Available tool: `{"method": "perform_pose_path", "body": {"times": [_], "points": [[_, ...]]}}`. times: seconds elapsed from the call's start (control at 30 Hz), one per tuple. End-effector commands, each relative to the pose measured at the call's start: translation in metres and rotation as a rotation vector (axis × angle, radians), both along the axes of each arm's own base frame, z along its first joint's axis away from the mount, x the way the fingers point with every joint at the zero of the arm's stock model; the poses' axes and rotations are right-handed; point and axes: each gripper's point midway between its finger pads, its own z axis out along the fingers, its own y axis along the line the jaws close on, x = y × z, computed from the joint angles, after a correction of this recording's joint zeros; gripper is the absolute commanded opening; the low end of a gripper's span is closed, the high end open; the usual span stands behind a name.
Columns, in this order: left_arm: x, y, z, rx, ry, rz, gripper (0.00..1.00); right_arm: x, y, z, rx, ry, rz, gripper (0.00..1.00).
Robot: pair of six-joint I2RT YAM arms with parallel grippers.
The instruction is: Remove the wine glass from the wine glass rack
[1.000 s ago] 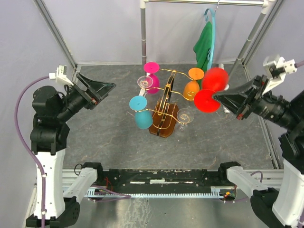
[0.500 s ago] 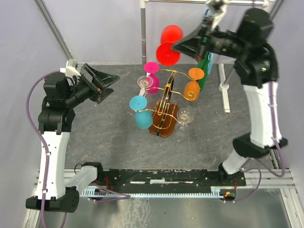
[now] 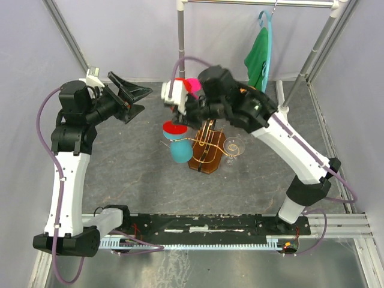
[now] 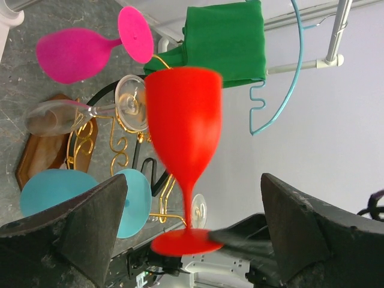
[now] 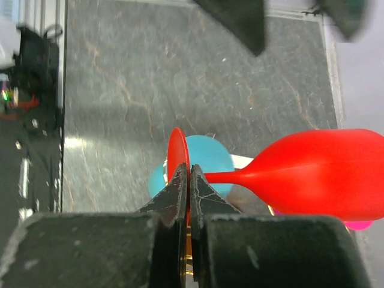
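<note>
The wine glass rack has a brown wooden base (image 3: 207, 162) and gold wire arms (image 3: 207, 129); it stands mid-table and also shows in the left wrist view (image 4: 42, 156). My right gripper (image 3: 182, 117) reaches over the rack and is shut on the foot of a red wine glass (image 3: 174, 128), held on its side and clear of the wire arms. In the right wrist view the gripper (image 5: 190, 171) pinches the foot's rim, with the bowl (image 5: 324, 174) to the right. My left gripper (image 3: 133, 98) is open and empty, left of the rack, facing the red glass (image 4: 183, 120).
A magenta glass (image 3: 192, 86), a teal glass (image 3: 180, 150) and a clear glass (image 3: 233, 147) hang on the rack. A green cloth (image 3: 259, 54) on a teal hanger hangs from the grey rail (image 3: 258, 3) at the back. Rail posts stand at the back corners.
My right arm has swung from high at the back right down and left over the rack, carrying the red glass. My left gripper has shifted slightly up and right.
</note>
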Motion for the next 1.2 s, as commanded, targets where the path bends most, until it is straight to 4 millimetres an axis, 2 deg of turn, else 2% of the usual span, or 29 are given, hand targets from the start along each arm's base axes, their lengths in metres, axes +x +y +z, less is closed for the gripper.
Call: {"method": "perform_pose_path", "body": {"times": [0.0, 0.13, 0.3, 0.5, 0.77, 1.17], "points": [[-0.008, -0.007, 0.028, 0.002, -0.105, -0.056, 0.98, -0.016, -0.009, 0.030, -0.005, -0.299, 0.072, 0.01], [-0.010, -0.010, 0.021, 0.028, -0.093, -0.072, 0.97, -0.036, 0.002, 0.025, -0.041, -0.344, 0.153, 0.02], [-0.011, -0.009, 0.007, 0.052, -0.069, -0.070, 0.97, -0.056, 0.013, 0.032, -0.025, -0.390, 0.211, 0.01], [-0.009, -0.006, 0.013, 0.068, -0.095, -0.047, 0.98, -0.086, 0.021, 0.037, 0.028, -0.366, 0.285, 0.01], [-0.009, -0.012, 0.013, 0.051, -0.107, -0.083, 0.97, -0.100, 0.029, 0.039, 0.063, -0.334, 0.329, 0.01], [-0.014, -0.022, 0.017, 0.026, -0.126, -0.139, 0.96, -0.095, 0.043, 0.031, 0.056, -0.308, 0.327, 0.01]]}}
